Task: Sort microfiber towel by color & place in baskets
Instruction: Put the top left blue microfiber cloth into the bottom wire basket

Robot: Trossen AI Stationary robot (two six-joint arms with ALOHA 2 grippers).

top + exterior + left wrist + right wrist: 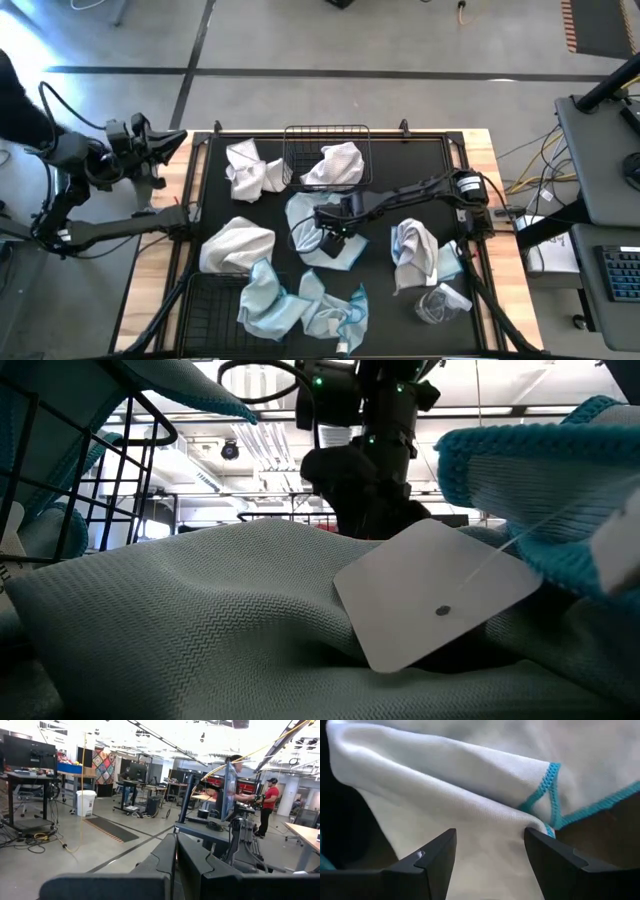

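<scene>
The right gripper (328,240) hovered at the middle of the bench, its fingers (437,857) spread apart over a pale blue microfiber towel (305,222) with a teal-stitched hem, gripping nothing. Other towels lay scattered; a white one (338,165) sat in the far basket (325,132). The left gripper (150,140) waited, fingers together, beyond the bench's left edge.
</scene>
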